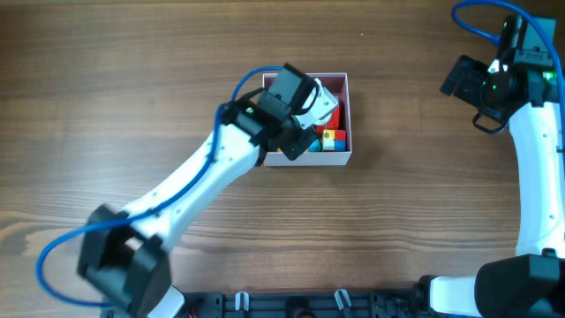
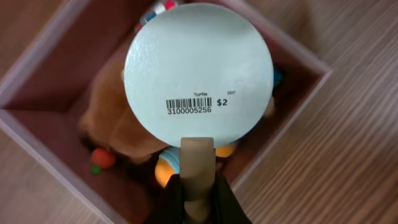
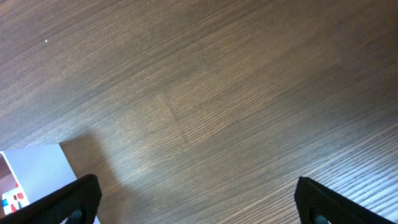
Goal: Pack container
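The container [image 1: 346, 85] is a square white-walled box with a dusty pink inside, at the table's middle. It also shows in the left wrist view [image 2: 37, 134] and as a white corner in the right wrist view [image 3: 37, 171]. My left gripper [image 1: 305, 110] [image 2: 198, 186] hovers over it, shut on the beige stem of a toy whose pale round base [image 2: 199, 71] carries a barcode sticker. Below it in the box lie a brown plush [image 2: 106, 118], orange pieces and coloured blocks [image 1: 331, 139]. My right gripper [image 1: 459, 79] [image 3: 198, 199] is open and empty over bare table at the far right.
The wooden table [image 1: 132, 79] surrounds the box on all sides. The right arm's white link [image 1: 538, 168] runs along the right edge. A black rail [image 1: 291, 305] lies at the front edge.
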`<action>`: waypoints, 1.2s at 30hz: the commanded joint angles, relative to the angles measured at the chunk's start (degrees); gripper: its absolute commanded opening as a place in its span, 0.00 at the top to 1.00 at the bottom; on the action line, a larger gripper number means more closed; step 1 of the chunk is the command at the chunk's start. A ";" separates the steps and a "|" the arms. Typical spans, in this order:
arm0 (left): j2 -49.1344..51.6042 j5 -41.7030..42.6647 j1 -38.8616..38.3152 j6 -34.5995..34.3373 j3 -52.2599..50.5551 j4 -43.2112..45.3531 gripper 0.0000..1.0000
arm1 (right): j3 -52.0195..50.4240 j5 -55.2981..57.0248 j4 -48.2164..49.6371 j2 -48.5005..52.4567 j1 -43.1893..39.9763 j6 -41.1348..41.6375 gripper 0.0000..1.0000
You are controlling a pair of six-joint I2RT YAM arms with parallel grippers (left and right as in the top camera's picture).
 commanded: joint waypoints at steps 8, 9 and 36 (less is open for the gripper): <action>10.84 0.26 0.22 -3.58 0.57 1.25 0.96 | -0.31 -0.44 0.13 0.59 -0.13 0.68 0.00; 10.91 0.26 0.22 -4.70 0.57 1.11 0.96 | -0.31 -0.44 0.15 0.59 -0.13 0.68 0.00; -19.17 -8.68 7.02 -22.01 9.90 -12.76 0.00 | -0.31 -0.44 0.13 0.59 -0.13 0.68 0.00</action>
